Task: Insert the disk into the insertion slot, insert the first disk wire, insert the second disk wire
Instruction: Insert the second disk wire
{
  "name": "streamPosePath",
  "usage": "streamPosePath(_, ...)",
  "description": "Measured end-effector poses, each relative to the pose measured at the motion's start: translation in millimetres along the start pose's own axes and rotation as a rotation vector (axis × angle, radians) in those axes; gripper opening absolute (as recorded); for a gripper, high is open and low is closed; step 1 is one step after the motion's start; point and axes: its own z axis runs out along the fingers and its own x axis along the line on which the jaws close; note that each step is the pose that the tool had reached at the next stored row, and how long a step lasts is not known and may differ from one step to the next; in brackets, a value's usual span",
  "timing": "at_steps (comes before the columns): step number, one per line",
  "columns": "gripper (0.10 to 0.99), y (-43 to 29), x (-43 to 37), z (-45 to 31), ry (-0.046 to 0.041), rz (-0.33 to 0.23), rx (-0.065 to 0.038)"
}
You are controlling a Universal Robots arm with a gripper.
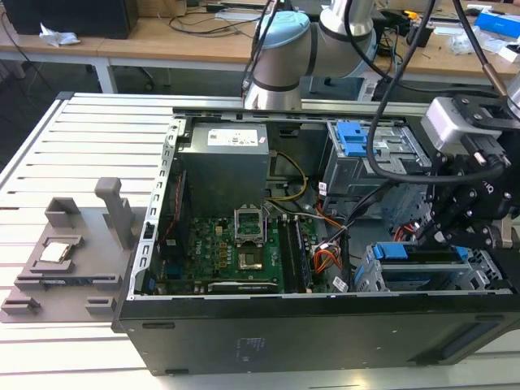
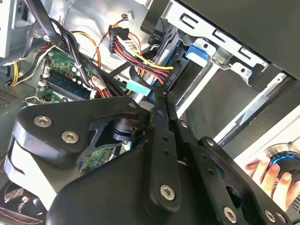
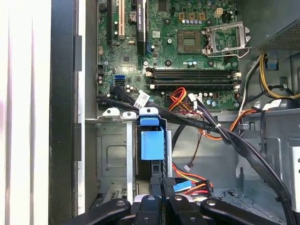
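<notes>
Open black desktop computer case [image 1: 268,325] lying on its side on a white slatted table [image 1: 73,138], with the green motherboard [image 1: 236,252] exposed at its centre. The silver perforated sheet-metal insertion slot [image 1: 382,280] sits at the case's corner, toward the exterior view's right of the motherboard. The disk, seen by its bright blue plastic carrier [image 1: 400,252], already rests inside the slot; in the first wrist view the carrier's blue end [image 3: 152,143] stands between the cage walls [image 3: 110,154], just below the motherboard edge.

The black two-finger gripper [image 1: 443,231] of the grey robot arm [image 1: 280,57] hangs directly over the slot, beside the disk. In both wrist views its fingers [image 3: 161,206] [image 2: 161,122] are pressed close together near a small connector with a light-blue tab [image 3: 182,186] on a bundle of red, yellow and black wires [image 2: 140,58]; whether they actually pinch it cannot be told.

A taller grey bay box bearing a blue latch [image 1: 357,138] stands behind the slot. A grey plastic fixture tray [image 1: 69,260] lies on the table, right beside the case. A person's hand [image 2: 267,173] rests on a round blue-lit control in the second wrist view.
</notes>
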Motion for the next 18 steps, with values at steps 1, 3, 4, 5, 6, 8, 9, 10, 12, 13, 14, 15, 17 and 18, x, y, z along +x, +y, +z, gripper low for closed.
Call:
streamPosePath(1,0.145,-0.1,1.6,0.6,-0.0011,-0.001,0.000)
streamPosePath(3,0.145,-0.3,2.6,2.4,-0.0023,-0.001,0.000)
streamPosePath(4,0.145,-0.4,3.2,4.6,-0.0013,-0.001,0.000)
streamPosePath(5,0.145,-0.5,3.4,6.4,-0.0009,-0.001,0.000)
streamPosePath(6,0.145,-0.6,3.4,7.0,-0.0007,-0.001,0.000)
streamPosePath(8,0.145,-0.6,3.4,7.2,-0.0007,-0.001,0.000)
streamPosePath(9,0.145,-0.7,3.4,7.2,-0.0006,-0.001,0.000)
streamPosePath(10,0.157,-0.7,3.4,7.2,-0.0001,-0.001,0.000)
streamPosePath(12,0.220,-0.3,3.1,2.3,-0.0039,-0.002,0.000)
streamPosePath(13,0.220,0.2,2.9,-3.6,-0.0018,-0.001,0.000)
streamPosePath(14,0.220,0.8,2.6,-11.3,-0.0006,-0.001,0.000)
streamPosePath(15,0.220,1.3,2.3,-16.5,-0.0008,-0.001,0.000)
streamPosePath(17,0.204,2.1,0.9,-25.9,-0.0011,-0.001,0.000)
streamPosePath(18,0.137,2.5,0.3,-30.9,-0.0010,-0.001,0.000)
